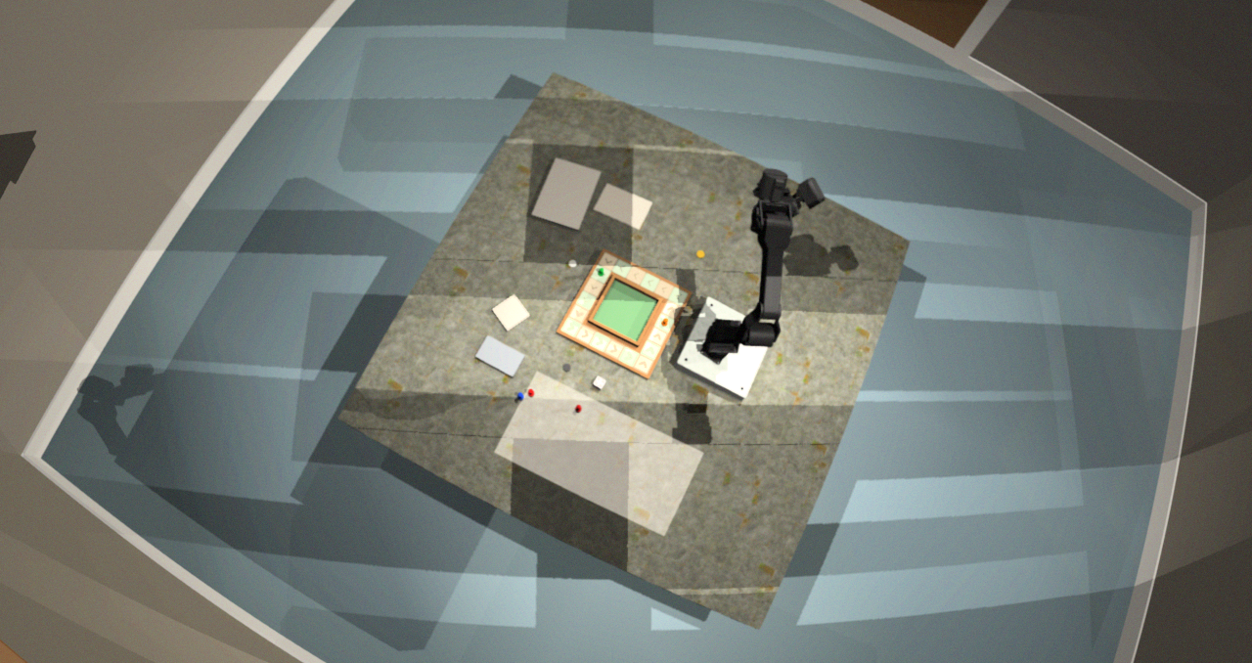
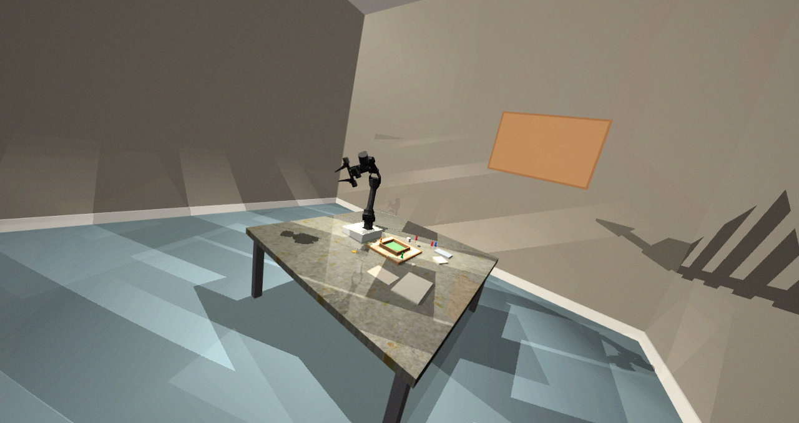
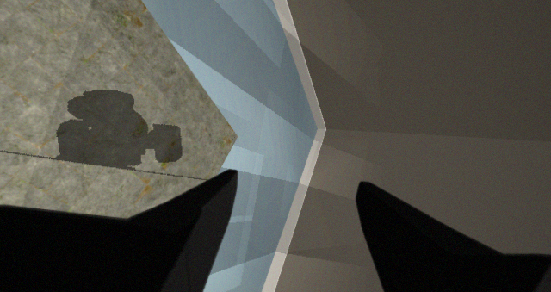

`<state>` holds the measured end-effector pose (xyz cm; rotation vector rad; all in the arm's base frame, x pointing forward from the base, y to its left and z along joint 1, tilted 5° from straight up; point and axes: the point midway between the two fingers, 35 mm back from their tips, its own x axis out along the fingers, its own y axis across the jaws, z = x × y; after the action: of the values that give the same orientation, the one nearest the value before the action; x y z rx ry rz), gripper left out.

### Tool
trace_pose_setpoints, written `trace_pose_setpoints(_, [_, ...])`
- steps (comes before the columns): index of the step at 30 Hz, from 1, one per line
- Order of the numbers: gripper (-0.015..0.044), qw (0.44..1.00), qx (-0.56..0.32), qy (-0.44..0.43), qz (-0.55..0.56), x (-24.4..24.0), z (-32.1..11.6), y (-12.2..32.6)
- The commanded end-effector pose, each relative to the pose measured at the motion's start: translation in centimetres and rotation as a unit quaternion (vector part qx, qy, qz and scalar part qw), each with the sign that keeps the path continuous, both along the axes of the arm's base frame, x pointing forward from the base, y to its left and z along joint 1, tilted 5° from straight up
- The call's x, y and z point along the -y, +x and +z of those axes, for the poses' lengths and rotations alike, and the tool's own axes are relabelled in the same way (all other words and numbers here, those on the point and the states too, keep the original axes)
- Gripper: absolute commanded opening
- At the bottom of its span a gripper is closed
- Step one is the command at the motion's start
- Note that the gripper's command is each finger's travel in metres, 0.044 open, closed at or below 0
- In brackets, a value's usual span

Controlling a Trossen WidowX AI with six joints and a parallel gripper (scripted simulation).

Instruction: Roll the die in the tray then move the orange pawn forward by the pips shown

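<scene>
The white die (image 1: 599, 382) (image 2: 408, 239) lies on the table outside the board; its pips are too small to read. The orange pawn (image 1: 664, 321) (image 2: 381, 240) stands on the board track (image 1: 612, 353) on the side nearest the arm base. The brown-rimmed tray (image 1: 625, 309) (image 2: 394, 246) with a green floor sits empty in the board's middle. The green pawn (image 1: 601, 271) (image 2: 401, 256) stands near the board's far corner. My gripper (image 2: 337, 176) (image 3: 297, 184) is open, with nothing between its fingers, raised high above the table's corner side, away from the board.
Two red pawns (image 1: 530, 393) (image 1: 578, 408) and a blue pawn (image 1: 519, 395) stand off the board, near a large pale sheet (image 1: 648, 475). A grey box (image 1: 500, 355), a cream square (image 1: 510, 312), two flat pieces (image 1: 566, 194) (image 1: 622, 205) and a yellow disc (image 1: 700, 253) lie around it.
</scene>
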<state>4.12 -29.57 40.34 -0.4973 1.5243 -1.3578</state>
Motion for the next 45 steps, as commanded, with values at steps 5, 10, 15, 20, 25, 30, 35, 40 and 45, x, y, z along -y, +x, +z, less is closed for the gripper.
trace_pose_setpoints(5, [0.0275, 0.986, 0.085, 0.053, 0.134, -0.3, -5.7, 11.5])
trace_pose_setpoints(10, [0.0275, 0.962, 0.154, 0.098, 0.205, -3.4, -9.3, 18.5])
trace_pose_setpoints(15, [0.0275, 0.930, 0.202, 0.164, 0.259, -8.5, -13.2, 24.8])
trace_pose_setpoints(20, [0.0275, 0.896, 0.228, 0.242, 0.296, -15.1, -17.3, 29.5])
trace_pose_setpoints(25, [0.0275, 0.861, 0.235, 0.321, 0.315, -22.9, -21.4, 32.2])
trace_pose_setpoints(30, [0.0275, 0.832, 0.223, 0.397, 0.318, -30.9, -25.4, 32.5])
trace_pose_setpoints(35, [0.0275, 0.809, 0.193, 0.463, 0.307, -38.7, -29.2, 30.6])
trace_pose_setpoints(40, [0.0275, 0.794, 0.144, 0.518, 0.284, -46.0, -33.1, 26.4])
trace_pose_setpoints(45, [0.0275, 0.792, 0.083, 0.550, 0.252, -51.8, -36.6, 20.2])
